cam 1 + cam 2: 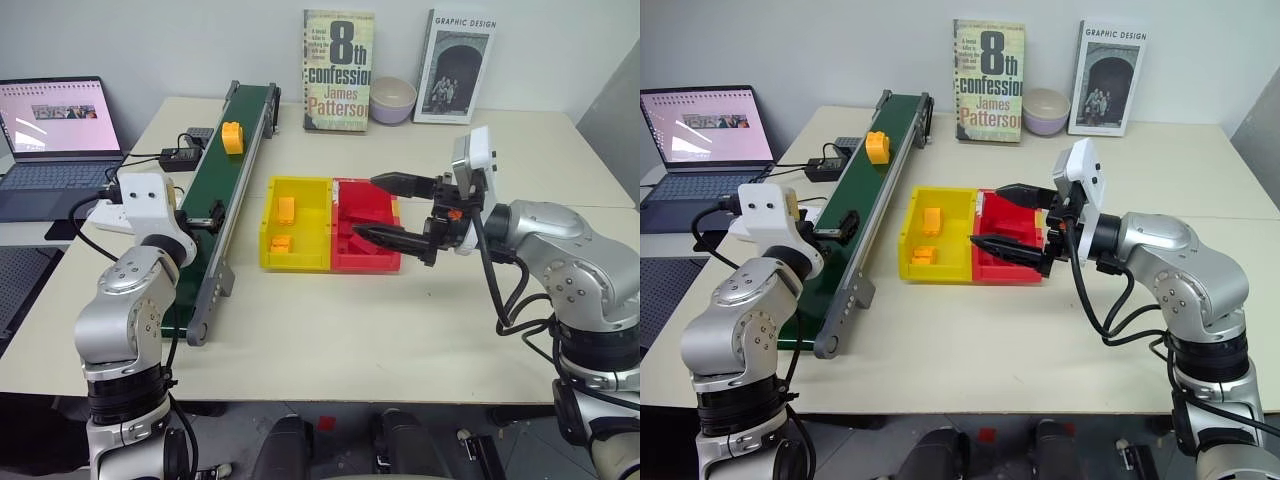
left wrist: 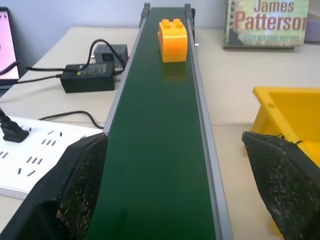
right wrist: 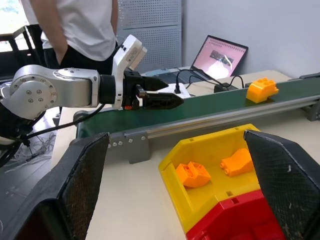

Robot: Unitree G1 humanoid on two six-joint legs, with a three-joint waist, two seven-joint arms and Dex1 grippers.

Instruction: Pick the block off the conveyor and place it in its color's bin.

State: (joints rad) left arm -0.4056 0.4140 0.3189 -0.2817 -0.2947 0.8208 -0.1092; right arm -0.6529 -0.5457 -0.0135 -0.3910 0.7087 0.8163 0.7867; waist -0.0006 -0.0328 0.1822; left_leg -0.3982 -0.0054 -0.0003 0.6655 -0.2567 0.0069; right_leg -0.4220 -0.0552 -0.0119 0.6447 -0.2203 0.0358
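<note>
The left gripper (image 2: 175, 190) sits low over the near end of the conveyor (image 2: 160, 150), its 2 fingers spread wide, 1 to each side of the belt and holding nothing. The block (image 2: 173, 40) stands well ahead of the jaws on the belt's far stretch, on their centreline. The right gripper (image 1: 390, 210) hovers over the red bin (image 1: 378, 260), jaws apart and empty, with the yellow bin (image 1: 270, 245) just beyond its tips, already holding 2 yellow-orange bricks (image 1: 287, 208). A good pick likely means keeping the left jaws centred and low, closing only once the block lies squarely between the fingers.
</note>
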